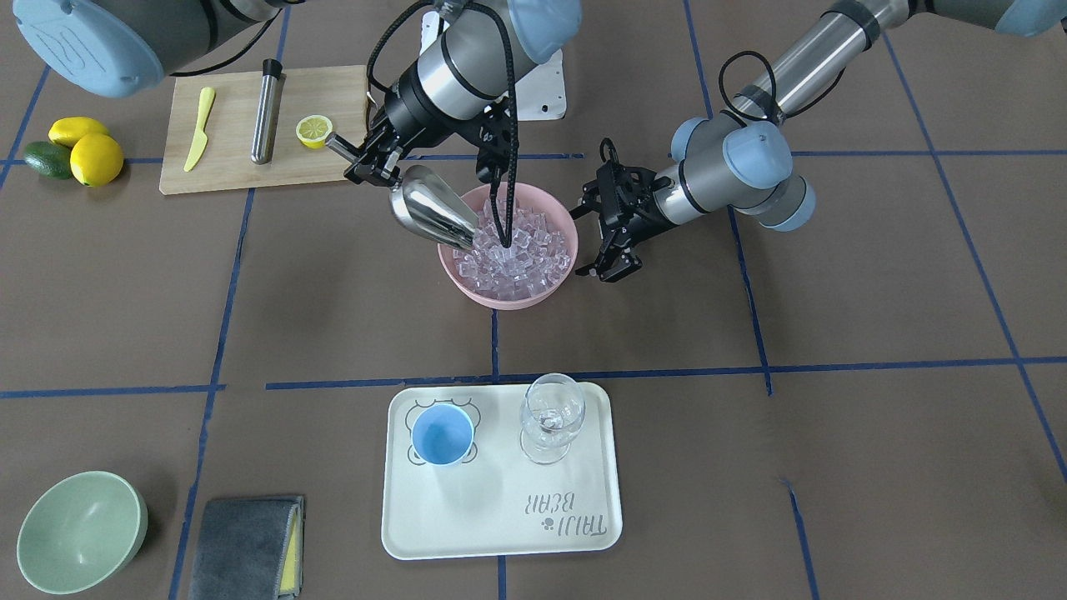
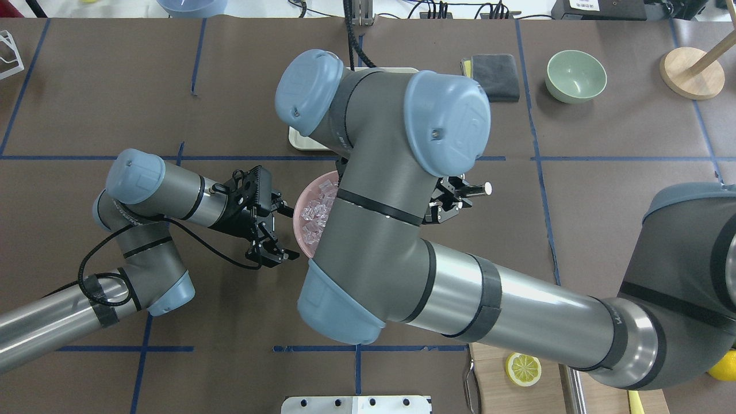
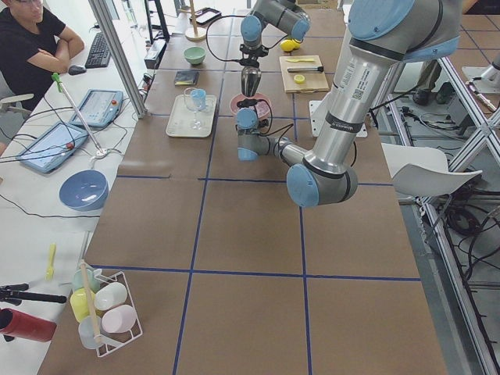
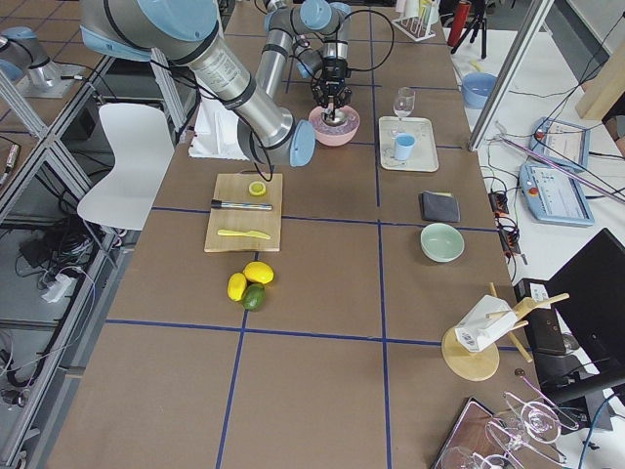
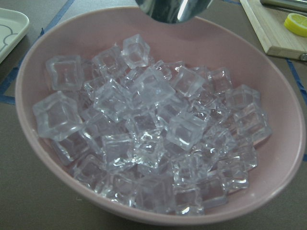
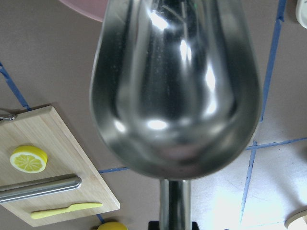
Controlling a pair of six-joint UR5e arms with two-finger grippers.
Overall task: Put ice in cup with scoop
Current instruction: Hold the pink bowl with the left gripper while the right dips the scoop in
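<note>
Table (image 1: 875, 275), brown w/ a blue tape grid, carries everything, and both arms reach in over its middle. Tray (image 1: 500, 525), cream, lies on the operators' side, well apart from the pink bowl (image 1: 505, 298), which is nearer the robot. R gripper (image 1: 368, 163) is clamped on the rod handle of the scoop (image 1: 427, 208), trough mouth-up w/ its lip tilted down at the heap in the bowl. The right wrist view shows the shiny trough, and no cubes are in it. L gripper (image 1: 589, 242) sits just beside the bowl's rim on the opposite side, fingers spread wide and holding nothing; contact w/ the rim can't be told. Wine glass (image 1: 551, 417) and cup (image 1: 443, 433) stand upright side by side on the tray, and the cup looks empty. Ice (image 5: 153, 139) fills the bowl as a loose pile of clear cubes. Judged step: digging in, i.e. loading the scoop, w/ nothing delivered yet. Next move prob. needs the lip pushed under the cubes, then the trough levelled so the load doesn't slide out. After that comes a carry across to the tray & a slow tip over the cup, not the glass beside it. Cup mouth looks small vs. the scoop, so spill is a likely risk.
</note>
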